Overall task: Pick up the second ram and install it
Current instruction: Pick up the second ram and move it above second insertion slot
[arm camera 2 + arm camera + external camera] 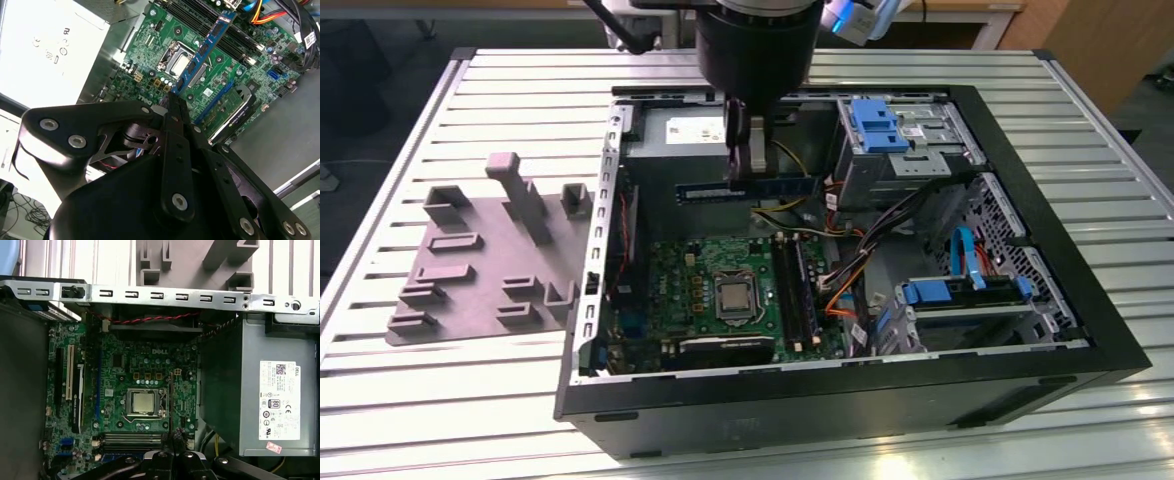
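My gripper (747, 172) hangs inside the open computer case, shut on the second ram (750, 188), a long thin blue-green stick held level above the green board (670, 283). The stick floats between the power-supply box (670, 128) and the board's long black slots (794, 292), apart from both. In the second wrist view the ram (206, 46) reaches out from the closed fingertips (176, 114) over the board (150, 55). In the first wrist view the ram (171, 400) shows edge-on as a thin dark line rising from the gripper (173, 441), beside the processor socket (143, 403).
A grey plastic tray (467, 300) with raised blocks lies outside the case at the exterior view's left. Orange and yellow cables (847, 265) and blue drive brackets (878, 122) crowd the case's other side. An expansion card (720, 347) lies on the board's near edge.
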You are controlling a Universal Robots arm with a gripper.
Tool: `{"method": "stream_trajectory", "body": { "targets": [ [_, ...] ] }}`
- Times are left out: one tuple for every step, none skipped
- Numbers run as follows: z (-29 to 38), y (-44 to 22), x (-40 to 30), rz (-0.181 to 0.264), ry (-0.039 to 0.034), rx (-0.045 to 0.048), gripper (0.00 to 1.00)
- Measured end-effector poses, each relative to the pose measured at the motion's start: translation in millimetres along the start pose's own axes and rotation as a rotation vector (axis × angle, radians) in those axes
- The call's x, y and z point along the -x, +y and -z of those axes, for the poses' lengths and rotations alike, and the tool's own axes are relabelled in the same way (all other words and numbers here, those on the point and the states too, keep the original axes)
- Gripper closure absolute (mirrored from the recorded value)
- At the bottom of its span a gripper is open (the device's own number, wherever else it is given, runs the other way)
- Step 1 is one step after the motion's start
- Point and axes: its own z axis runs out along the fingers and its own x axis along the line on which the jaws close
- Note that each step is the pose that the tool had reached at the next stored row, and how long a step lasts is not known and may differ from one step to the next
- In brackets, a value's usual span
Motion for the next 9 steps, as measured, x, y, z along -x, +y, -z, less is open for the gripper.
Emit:
{"method": "stream_trajectory", "body": {
  "targets": [
    [-0.8, -0.1, -0.3, 0.000, 0.0000, 0.0000, 0.89],
    [-1.5, -0.1, -0.6, 0.000, 0.0000, 0.0000, 0.89],
    [-2.3, -0.2, -1.0, 0.000, 0.0000, 0.0000, 0.89],
    [-3.0, -0.3, -1.3, -0.001, 0.0000, -0.0001, 0.89],
    [-3.9, -0.3, -1.6, -0.001, 0.0000, -0.0001, 0.89],
    [-4.6, -0.4, -1.9, -0.001, 0.0000, 0.0000, 0.89],
    [-5.3, -0.5, -2.3, -0.001, 0.0000, 0.0000, 0.89],
    [-6.1, -0.5, -2.6, -0.002, 0.0000, -0.0001, 0.89],
    [-6.8, -0.6, -2.9, -0.002, 0.0000, -0.0001, 0.89]
  ]
}}
